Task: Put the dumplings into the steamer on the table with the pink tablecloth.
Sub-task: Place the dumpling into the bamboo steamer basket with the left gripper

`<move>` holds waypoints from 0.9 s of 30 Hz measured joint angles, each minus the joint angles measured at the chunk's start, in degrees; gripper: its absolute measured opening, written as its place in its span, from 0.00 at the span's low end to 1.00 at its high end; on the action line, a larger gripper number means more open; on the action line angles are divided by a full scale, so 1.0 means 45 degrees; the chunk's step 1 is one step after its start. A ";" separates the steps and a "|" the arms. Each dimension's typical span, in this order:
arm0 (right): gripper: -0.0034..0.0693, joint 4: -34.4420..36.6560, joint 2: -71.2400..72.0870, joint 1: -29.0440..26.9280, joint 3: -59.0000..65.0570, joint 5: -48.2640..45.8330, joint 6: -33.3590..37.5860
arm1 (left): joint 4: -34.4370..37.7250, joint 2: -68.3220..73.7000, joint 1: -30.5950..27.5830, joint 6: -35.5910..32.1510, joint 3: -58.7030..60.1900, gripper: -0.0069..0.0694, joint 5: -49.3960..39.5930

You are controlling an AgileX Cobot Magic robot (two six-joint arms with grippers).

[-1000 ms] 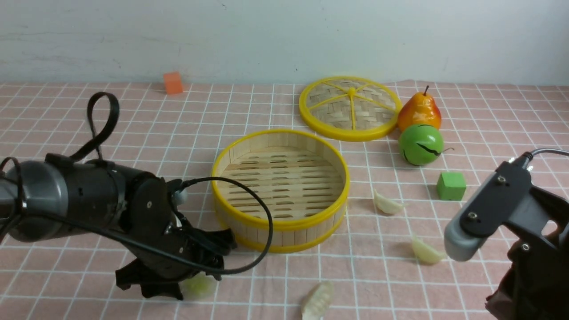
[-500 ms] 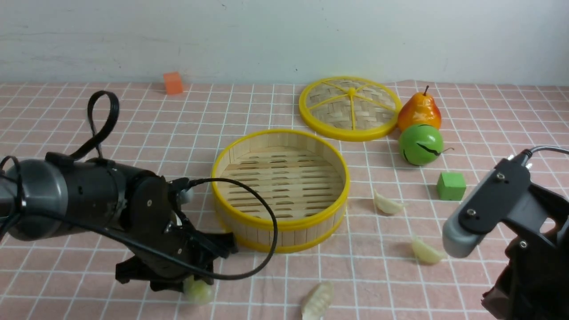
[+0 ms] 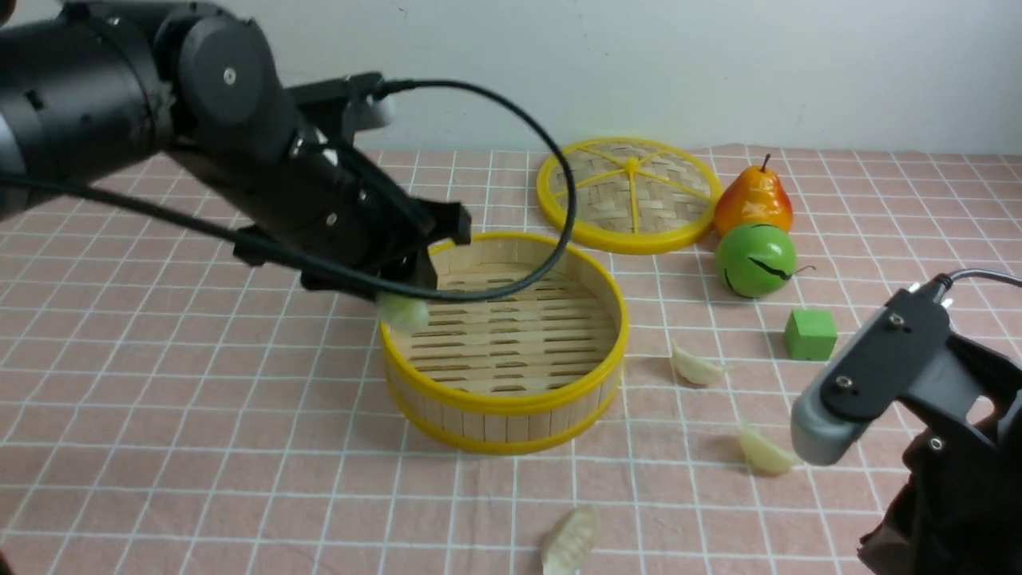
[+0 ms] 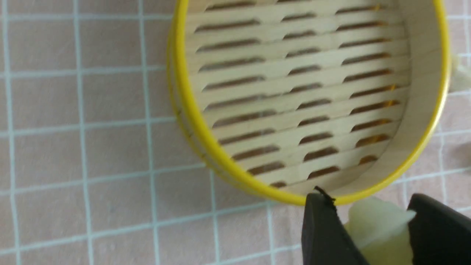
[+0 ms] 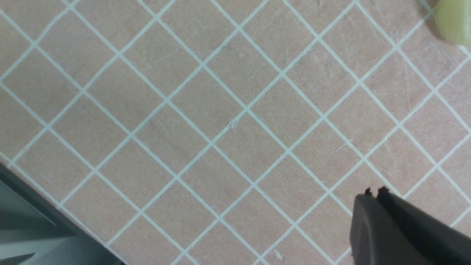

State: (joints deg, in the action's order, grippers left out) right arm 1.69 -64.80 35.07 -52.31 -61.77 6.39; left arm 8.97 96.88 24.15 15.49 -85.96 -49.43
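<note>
Step in hand: transfer of the first dumpling to the steamer. The left hand [image 4: 371, 224] holds one dumpling [image 4: 384, 228] pinched between its fingers. The front view shows this dumpling in line with the near-left part of the steamer [image 3: 507, 406]; the left wrist view shows it just outside the rim, so it is judged to be short of the opening. The steamer stands on the tabletop [image 3: 200, 447], and its visible floor carries no dumpling. Three dumplings remain on the cloth: two to the right of the steamer [image 3: 697, 367] [image 3: 766, 452] and one in front of it [image 3: 570, 540]. The right hand [image 5: 379, 195] is closed, with nothing visible between its fingertips.

Next move: carry the dumpling inward past the rim, lower it toward the slatted floor, then open the fingers. Caution: release at the present position could drop the dumpling on the rim or outside the wall.

Difference from the earlier frame: half a second ago the left hand was low, with the dumpling at the cloth to the near left of the steamer. The hand and dumpling are now raised to the steamer. The steamer and the other three dumplings have not moved.
</note>
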 joint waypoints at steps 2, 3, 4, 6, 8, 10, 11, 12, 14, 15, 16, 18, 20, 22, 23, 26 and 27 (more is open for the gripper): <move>0.07 0.0058 0.0000 0.0000 0.0000 -0.0186 0.0000 | 0.0215 0.0768 0.0000 -0.0258 -0.0864 0.45 -0.0188; 0.07 0.0070 0.0029 0.0000 0.0000 -0.0434 0.0000 | 0.0482 0.1535 0.0000 -0.0509 -0.1756 0.45 -0.0382; 0.07 0.0082 0.0062 0.0000 0.0000 -0.0583 0.0000 | 0.0564 0.1881 0.0000 -0.0649 -0.2068 0.45 -0.0433; 0.08 0.0093 0.0235 0.0000 0.0000 -0.0818 -0.0013 | 0.0740 0.3407 0.0025 -0.1017 -0.3239 0.45 -0.0508; 0.08 0.0121 0.0507 0.0000 0.0000 -0.0958 -0.0167 | 0.0770 0.4309 0.0035 -0.1191 -0.4064 0.45 -0.0508; 0.08 0.0121 0.0799 0.0000 0.0000 -0.1023 -0.0394 | 0.0757 0.5420 0.0035 -0.1300 -0.5008 0.45 -0.0508; 0.08 0.0121 0.0932 0.0000 0.0000 -0.1051 -0.0482 | 0.0743 0.5872 0.0035 -0.1330 -0.5398 0.45 -0.0508; 0.08 0.0121 0.1062 0.0000 0.0000 -0.1064 -0.0565 | 0.0723 0.6279 0.0035 -0.1345 -0.5756 0.45 -0.0508; 0.09 0.0121 0.1267 0.0000 0.0000 -0.1064 -0.0639 | 0.0690 0.6852 0.0035 -0.1359 -0.6241 0.45 -0.0508; 0.09 0.0121 0.1298 0.0000 0.0000 -0.1064 -0.0650 | 0.0639 0.7153 0.0035 -0.1372 -0.6479 0.45 -0.0508; 0.09 0.0121 0.1336 0.0000 0.0000 -0.1064 -0.0671 | 0.0608 0.7362 0.0035 -0.1372 -0.6638 0.45 -0.0494; 0.09 0.0121 0.1364 0.0000 -0.0009 -0.1064 -0.0668 | 0.0460 0.7745 0.0035 -0.1372 -0.6874 0.46 -0.0447; 0.09 0.0121 0.1364 0.0000 -0.0009 -0.1064 -0.0668 | 0.0340 0.7952 0.0035 -0.1383 -0.6923 0.50 -0.0411; 0.09 0.0106 0.1364 0.0000 -0.0009 -0.0952 -0.0668 | 0.0212 0.7993 0.0035 -0.1383 -0.6933 0.56 -0.0423; 0.09 0.0042 0.1364 0.0000 -0.0009 -0.0857 -0.0668 | 0.0136 0.7993 0.0035 -0.1383 -0.7007 0.61 -0.0466; 0.10 -0.0138 0.1364 0.0000 -0.0009 -0.0770 -0.0668 | -0.0076 0.7937 0.0035 -0.1383 -0.7586 0.73 -0.1181; 0.10 -0.0179 0.1364 0.0000 -0.0009 -0.0760 -0.0668 | -0.0087 0.7888 0.0039 -0.1383 -0.7746 0.74 -0.1436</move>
State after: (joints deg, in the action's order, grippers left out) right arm 0.88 -58.66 35.07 -52.35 -65.19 3.38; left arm 8.58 132.37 24.33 9.26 -120.82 -55.90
